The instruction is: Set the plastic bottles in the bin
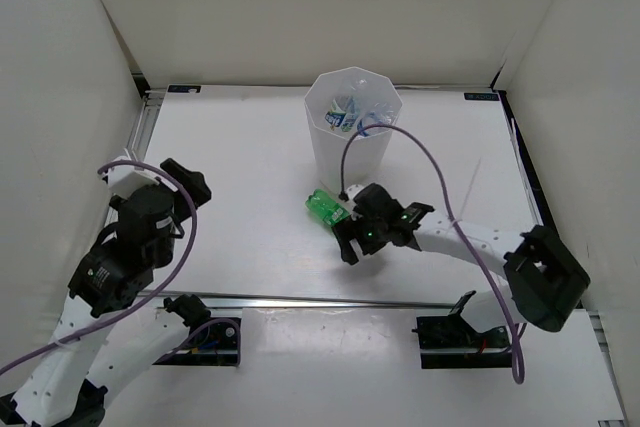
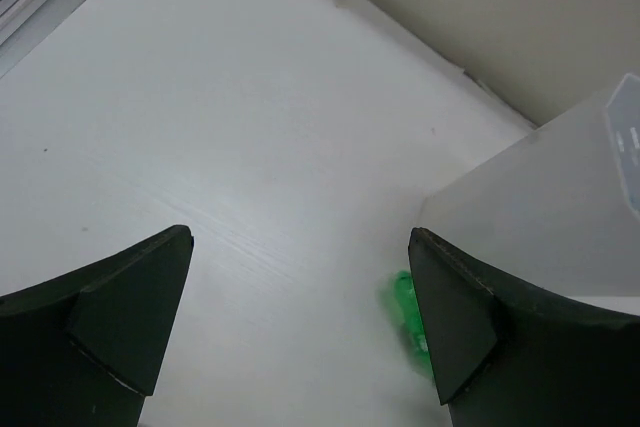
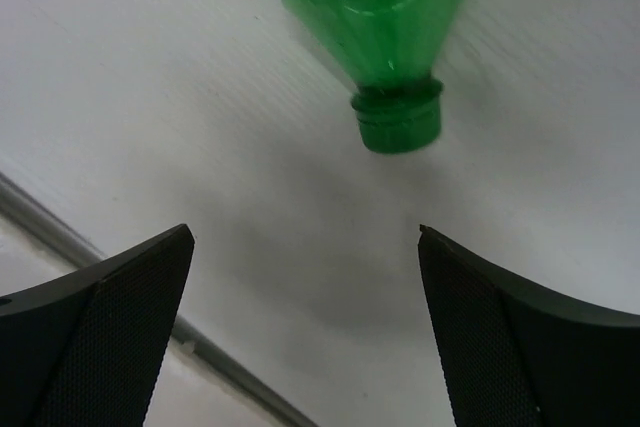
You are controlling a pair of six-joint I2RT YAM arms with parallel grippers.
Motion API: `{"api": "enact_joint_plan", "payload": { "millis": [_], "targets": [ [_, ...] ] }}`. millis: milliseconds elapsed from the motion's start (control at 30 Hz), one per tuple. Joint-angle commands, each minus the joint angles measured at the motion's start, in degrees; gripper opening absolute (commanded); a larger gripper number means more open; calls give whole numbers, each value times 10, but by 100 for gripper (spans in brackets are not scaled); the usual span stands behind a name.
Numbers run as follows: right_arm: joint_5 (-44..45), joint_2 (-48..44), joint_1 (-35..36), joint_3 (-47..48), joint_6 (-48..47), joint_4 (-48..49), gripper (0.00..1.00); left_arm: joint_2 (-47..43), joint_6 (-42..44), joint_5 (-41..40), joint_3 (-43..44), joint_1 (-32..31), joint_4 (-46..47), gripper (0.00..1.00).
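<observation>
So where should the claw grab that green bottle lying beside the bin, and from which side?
Probably across the body just behind the shoulder, coming from the cap end. The green bottle lies on its side with its cap pointing at the open right gripper, and the bin stands close beside it. The wider body gives more to squeeze than the narrow neck.

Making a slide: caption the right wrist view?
Open right gripper hovers over the table, green bottle lying just ahead, cap toward the camera.
</observation>
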Motion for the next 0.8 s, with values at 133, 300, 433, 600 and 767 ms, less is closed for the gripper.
{"api": "enact_joint_plan", "payload": {
  "millis": [133,300,433,600,767],
  "targets": [
    [204,67,111,60,-66,94,100,-49,-17,-25,16,-1,-100,100],
    [283,114,124,101,-91,100,100,-55,-17,-31,30,-1,-133,100],
    [293,139,124,121,-128,118,100,-60,-17,-31,43,-1,-146,100],
    [288,182,111,157,-165,129,100,-65,-6,-25,54,-1,-156,100],
    [263,204,93,176,-165,136,100,-65,-6,-25,54,-1,-162,100]
  ]
}}
